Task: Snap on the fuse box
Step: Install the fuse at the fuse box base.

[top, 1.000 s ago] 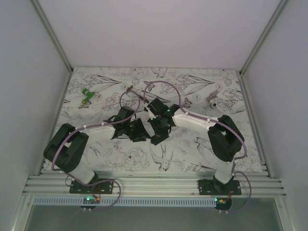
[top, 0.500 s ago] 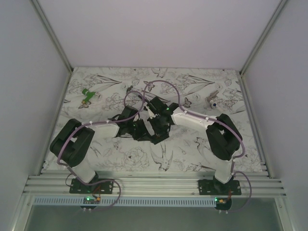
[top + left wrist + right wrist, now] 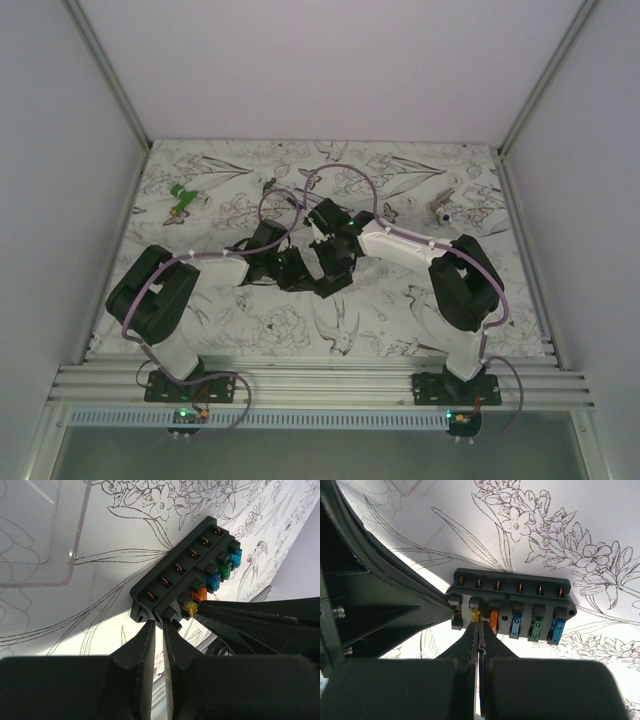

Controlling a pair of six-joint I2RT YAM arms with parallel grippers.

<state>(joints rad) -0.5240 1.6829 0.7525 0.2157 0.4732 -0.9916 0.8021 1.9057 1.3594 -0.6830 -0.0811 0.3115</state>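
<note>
A: Two arms reached into the middle of the overhead frame, yes?
B: Yes, nose to nose above the flower-printed table [image 3: 420,310], and their dark wrists hid what lay beneath.
A: So where was the fuse box [image 3: 525,599]?
B: Flat on the table. It filled the centre of the right wrist frame, with six copper contacts [image 3: 520,586] along its far edge and a row of fuses [image 3: 516,624] along the near one: yellow, orange, blue, green, paler blue.
A: And the right gripper [image 3: 477,626]?
B: At the bottom edge, fingers pressed together with only a hairline between, tips right at the yellow fuse. Whether they pinched it, I could not tell.
A: The left gripper [image 3: 157,625]?
B: Lower centre of its own frame, tips against the box's near corner, a thin slit between the fingers. Clamped or merely close, I could not tell.
A: Anything else?
B: A clear plastic sheet [image 3: 40,535] lay in that frame's upper left, apart from the box, and a small green piece [image 3: 181,196] sat at the overhead frame's upper left
</note>
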